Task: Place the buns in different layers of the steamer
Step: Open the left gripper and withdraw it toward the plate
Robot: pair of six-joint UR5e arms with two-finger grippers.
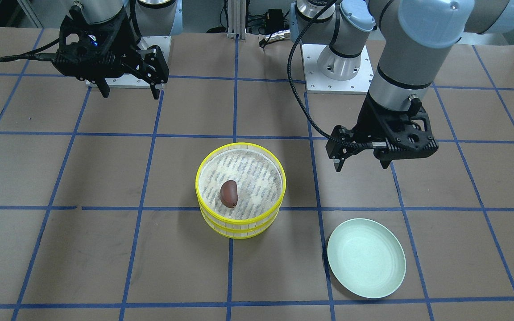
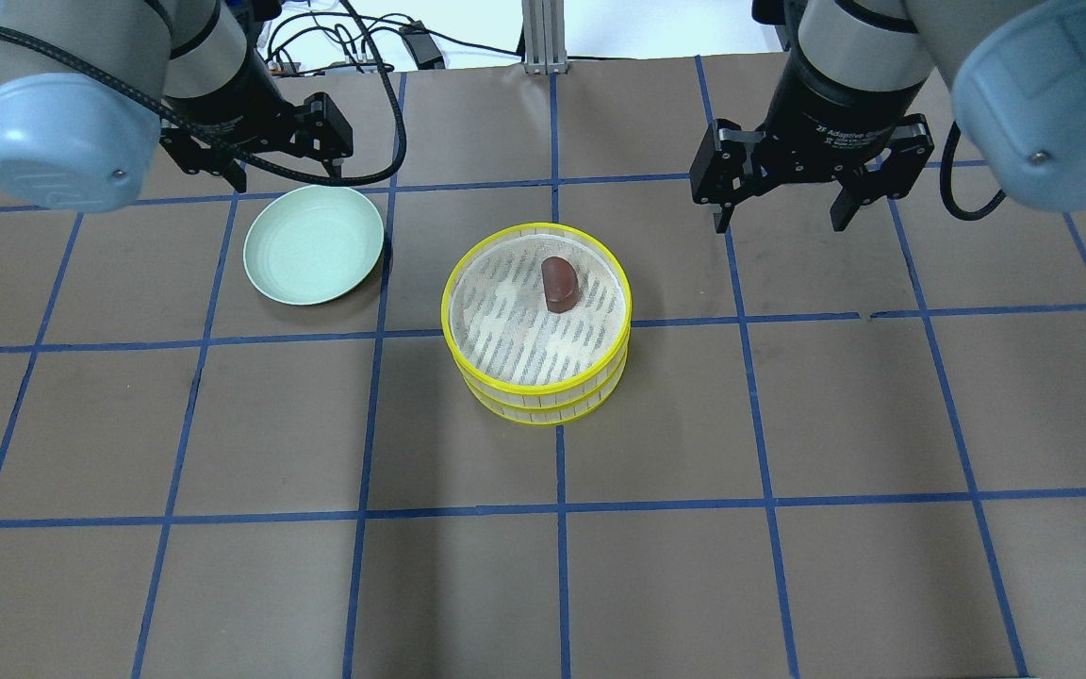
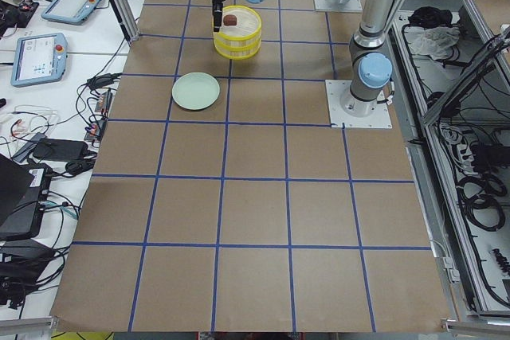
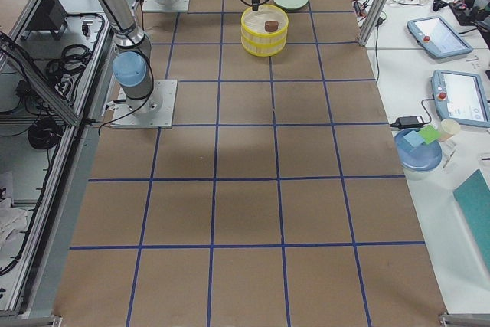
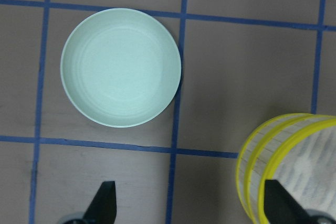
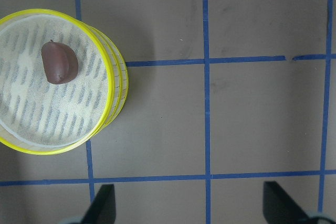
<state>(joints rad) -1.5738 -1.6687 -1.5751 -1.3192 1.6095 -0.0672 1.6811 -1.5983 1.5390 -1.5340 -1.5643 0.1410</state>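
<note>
Bun [image 2: 559,283], the brown one, lay front-to-back in the top tray of the steamer [image 2: 539,389], between my left claw [image 2: 287,172] and right claw [image 2: 779,224], both wide open and empty.

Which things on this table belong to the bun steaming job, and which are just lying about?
Job: stacked steamer; brown bun on its top tray. No second bun shows.
Lying about: pale green plate, empty; teach pendants and cables off to the side.
</note>
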